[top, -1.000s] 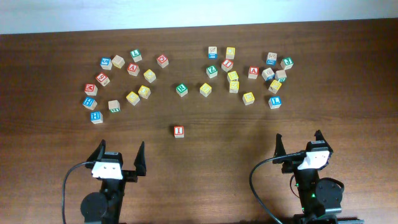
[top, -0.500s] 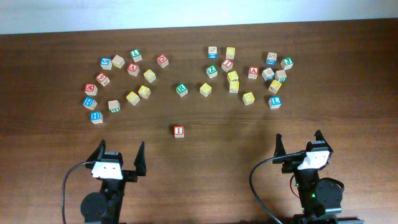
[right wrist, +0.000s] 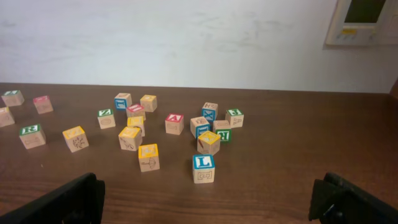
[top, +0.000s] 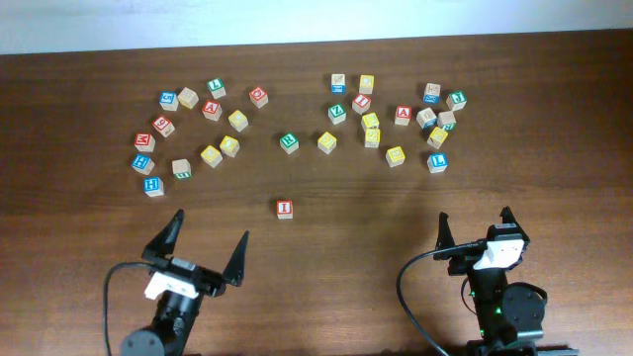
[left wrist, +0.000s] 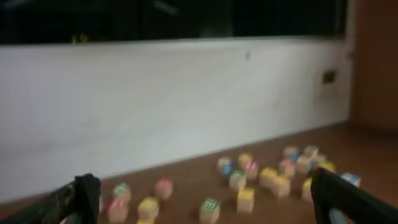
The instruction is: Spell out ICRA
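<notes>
Although most cubes lie scattered, one small wooden cube with a red letter I (top: 285,208) stands alone on the dark brown wooden worktop (top: 336,277). Beyond it sit a left cluster of coloured wooden letter cubes (top: 212,109) and a right cluster (top: 403,115). On its near side, the left gripper (top: 212,225) and right gripper (top: 475,214) gape released, holding nothing. A white wall (right wrist: 186,37) backs the worktop.

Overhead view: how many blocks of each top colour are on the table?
Red blocks: 7
Blue blocks: 4
Yellow blocks: 9
Green blocks: 4
Blocks with pale or unclear tops: 6
Total: 30
</notes>
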`<state>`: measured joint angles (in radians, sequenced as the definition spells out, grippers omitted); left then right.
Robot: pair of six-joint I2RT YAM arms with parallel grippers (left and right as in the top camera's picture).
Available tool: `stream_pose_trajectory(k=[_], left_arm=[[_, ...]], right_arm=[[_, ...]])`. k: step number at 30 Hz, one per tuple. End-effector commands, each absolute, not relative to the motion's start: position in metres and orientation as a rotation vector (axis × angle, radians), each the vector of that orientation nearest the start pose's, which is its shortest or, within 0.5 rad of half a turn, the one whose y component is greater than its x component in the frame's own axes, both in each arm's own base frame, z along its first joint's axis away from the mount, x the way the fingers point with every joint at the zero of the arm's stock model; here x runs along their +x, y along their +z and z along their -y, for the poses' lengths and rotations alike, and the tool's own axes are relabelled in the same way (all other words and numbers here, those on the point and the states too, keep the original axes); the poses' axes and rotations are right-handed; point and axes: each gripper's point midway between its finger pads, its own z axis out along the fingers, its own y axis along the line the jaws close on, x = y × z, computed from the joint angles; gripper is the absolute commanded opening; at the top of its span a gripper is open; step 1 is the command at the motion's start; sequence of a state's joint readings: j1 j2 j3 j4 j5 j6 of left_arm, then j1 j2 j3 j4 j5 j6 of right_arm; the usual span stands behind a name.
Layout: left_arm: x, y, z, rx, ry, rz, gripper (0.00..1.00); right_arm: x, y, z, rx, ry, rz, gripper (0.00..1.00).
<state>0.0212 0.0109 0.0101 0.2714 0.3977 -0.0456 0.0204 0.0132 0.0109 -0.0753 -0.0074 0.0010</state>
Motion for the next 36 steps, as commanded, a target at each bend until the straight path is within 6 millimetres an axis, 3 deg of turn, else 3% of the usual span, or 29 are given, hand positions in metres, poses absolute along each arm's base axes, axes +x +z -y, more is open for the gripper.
stream_pose_trajectory(k=[1,6,10,12,14,16,19,22,28,32,33,34,36], left_arm=[[0.213,0.267,0.070,0.300,-0.379,-1.218,0.99],[0.218,0.309,0.064,0.276,-0.334,-1.297,0.99],[0.247,0.322,0.077,0.409,-0.355,-1.596,0.99],[0.258,0.332,0.089,0.461,-0.439,-1.633,0.99],[0.274,0.339,0.084,0.434,-0.421,-1.662,0.99],[0.294,0.325,0.063,0.298,-0.359,-1.872,0.99],[0.296,0.291,0.051,0.281,-0.334,-2.274,0.99],[0.301,0.269,0.062,0.282,-0.463,-2.443,0.99],[0.295,0.244,0.100,0.323,-0.820,-2.542,0.99],[0.290,0.208,0.117,0.349,-0.881,-2.697,0.99],[0.289,0.192,0.116,0.312,-0.843,-2.770,0.99],[0.288,0.162,0.106,0.136,-0.686,-2.925,0.99],[0.286,0.130,0.094,-0.047,-0.457,-3.050,0.99]], right_arm=[[0.246,0.155,-0.007,-0.020,0.025,-1.653,0.98],[0.246,0.155,-0.007,-0.020,0.025,-1.653,0.98],[0.246,0.155,-0.007,-0.020,0.026,-1.653,0.98],[0.246,0.155,-0.007,-0.020,0.025,-1.653,0.98],[0.246,0.155,-0.007,-0.020,0.025,-1.653,0.98],[0.246,0.155,-0.007,-0.020,0.025,-1.653,0.98],[0.246,0.155,-0.007,-0.020,0.025,-1.653,0.98],[0.246,0.155,-0.007,-0.020,0.025,-1.653,0.98],[0.246,0.155,-0.007,-0.020,0.025,-1.653,0.98],[0.246,0.155,-0.007,-0.020,0.026,-1.653,0.98],[0.246,0.155,-0.007,-0.020,0.026,-1.653,0.98],[0.246,0.155,-0.007,-0.020,0.025,-1.653,0.98],[0.246,0.155,-0.007,-0.020,0.026,-1.653,0.98]])
